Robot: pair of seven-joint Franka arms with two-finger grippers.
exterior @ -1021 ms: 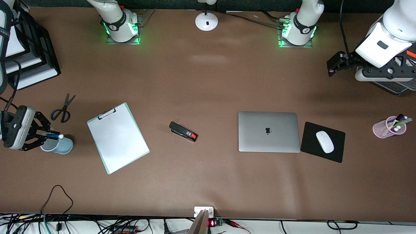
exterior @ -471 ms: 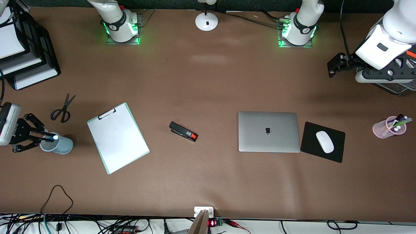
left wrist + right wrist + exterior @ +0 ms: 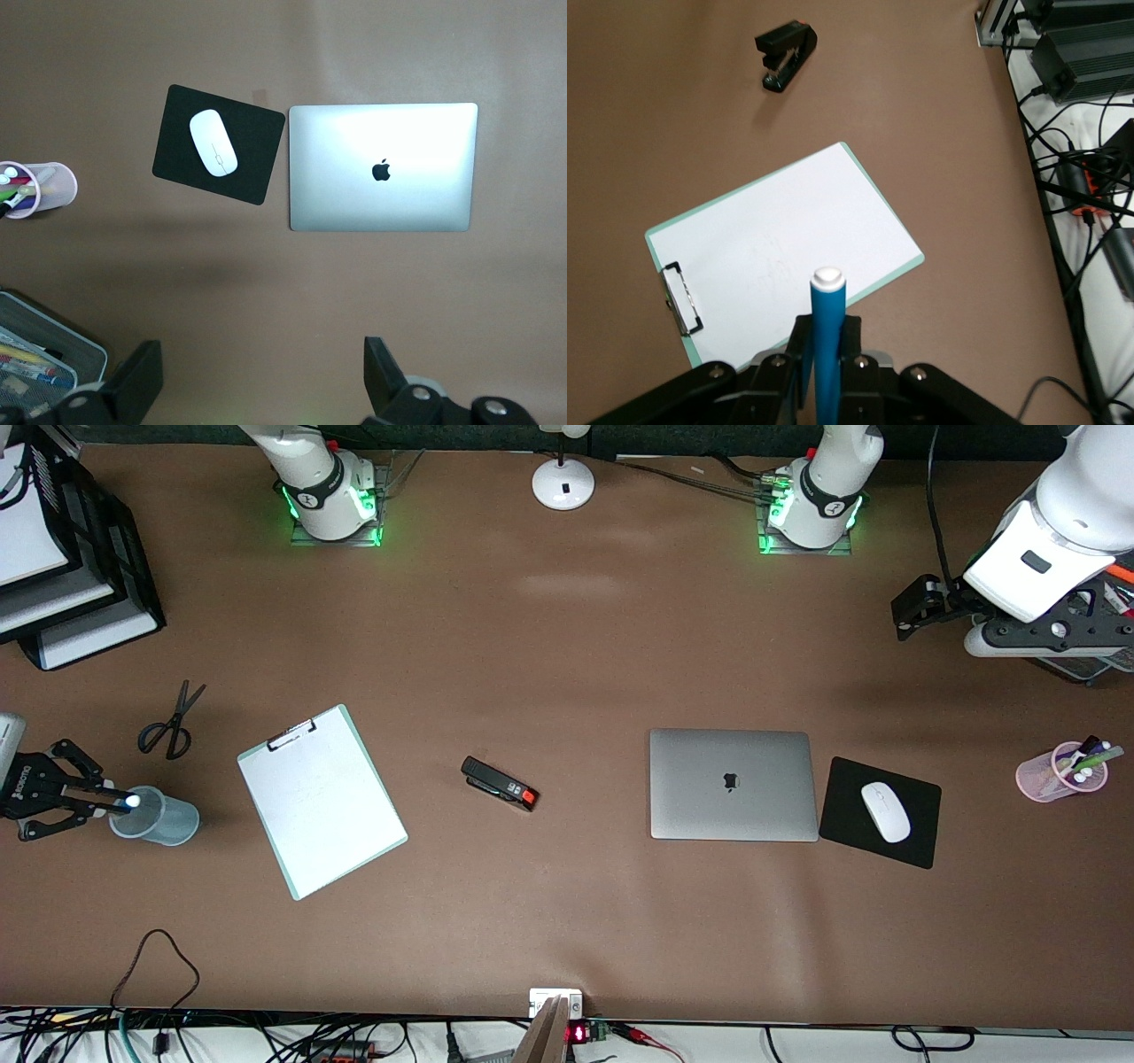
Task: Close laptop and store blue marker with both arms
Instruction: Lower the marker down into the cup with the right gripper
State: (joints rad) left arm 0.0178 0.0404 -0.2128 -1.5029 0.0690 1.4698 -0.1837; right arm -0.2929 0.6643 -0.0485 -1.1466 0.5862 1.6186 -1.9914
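Note:
The laptop (image 3: 731, 784) lies shut on the table, lid up with the apple logo showing; the left wrist view has the laptop (image 3: 381, 166) too. My right gripper (image 3: 113, 802) is shut on the blue marker (image 3: 124, 802), whose pale end hangs over the mouth of a pale blue cup (image 3: 164, 825) at the right arm's end of the table. In the right wrist view the blue marker (image 3: 828, 341) stands between the right gripper's (image 3: 830, 345) fingers. My left gripper (image 3: 905, 611) waits open and empty over bare table at the left arm's end, and the left gripper (image 3: 261, 390) shows its fingers spread wide.
A black mouse pad (image 3: 912, 841) with a white mouse (image 3: 885, 811) lies beside the laptop. A pink pen cup (image 3: 1059, 772) and a mesh tray (image 3: 44, 354) are at the left arm's end. Clipboard (image 3: 321, 801), stapler (image 3: 499, 783), scissors (image 3: 171, 722) and stacked trays (image 3: 71, 576) are toward the right arm's end.
My right gripper has drawn back toward the table's end and turned, bringing the marker's pale end from across the cup to over its mouth. The left arm shifted slightly.

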